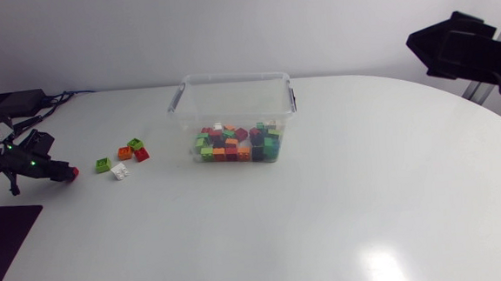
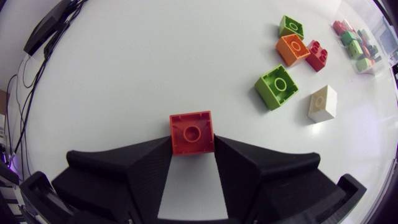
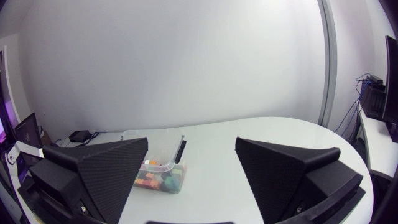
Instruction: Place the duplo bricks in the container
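The left arm's black fingers grip a red square duplo brick at the white surface; the right arm's fingers gape apart, well away from the clear plastic container holding many bricks.

Robotics lab: two-arm manipulation rig on a white desk.
What shows it: the left arm sits well left of the clear plastic container, and the right arm is raised well to its right. Both are bare machine links ending in matte black wedge fingers. The left hand pinches a red brick. Loose duplo bricks lie between that hand and the container, which is part-full of mixed-colour bricks. A black box with trailing cables sits at the desk's far edge, left of the container. The desk is plain white with a rounded edge.
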{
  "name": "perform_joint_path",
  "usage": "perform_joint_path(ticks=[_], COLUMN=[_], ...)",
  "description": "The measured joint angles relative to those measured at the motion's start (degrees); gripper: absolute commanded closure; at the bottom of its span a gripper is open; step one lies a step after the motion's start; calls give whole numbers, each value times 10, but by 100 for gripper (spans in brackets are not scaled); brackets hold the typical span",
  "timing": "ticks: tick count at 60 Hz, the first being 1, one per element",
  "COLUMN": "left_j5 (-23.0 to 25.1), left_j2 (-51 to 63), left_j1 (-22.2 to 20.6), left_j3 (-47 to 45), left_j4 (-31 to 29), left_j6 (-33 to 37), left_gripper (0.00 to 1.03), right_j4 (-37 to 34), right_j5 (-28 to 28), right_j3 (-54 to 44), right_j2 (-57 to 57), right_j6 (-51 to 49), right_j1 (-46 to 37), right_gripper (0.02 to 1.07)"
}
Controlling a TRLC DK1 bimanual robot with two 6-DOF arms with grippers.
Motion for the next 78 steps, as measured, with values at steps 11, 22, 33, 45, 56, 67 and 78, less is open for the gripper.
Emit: perform_joint_path(ticks=[11,22,33,45,56,67,78], left_j5=[0,13,36,68,73,58,28], left_j2=[-2,-77,-221,-375,-435,-448,-447], left_j1=[0,0,-3,-51,-134,-226,-290], left_j3=[-1,-59,-107,-146,-154,-163,-160], left_j4=[0,15,17,19,13,14,22], left_j6=[-15,-15,-36,-90,-163,-224,-268], left_gripper=[68,68,68,68,68,67,67], right_j4=[-12,-17,-3,31,50,63,176], right_j5=[0,0,1,8,14,29,24], right_j3=[-24,-38,-82,-157,-230,-299,-370], right_j2=[-47,-92,-155,-247,-350,-393,-393], right_j6=[0,-10,-35,-93,-151,-172,-188], right_j1=[-8,-16,-28,-47,-63,-103,-146], right_gripper=[6,6,6,6,6,6,6])
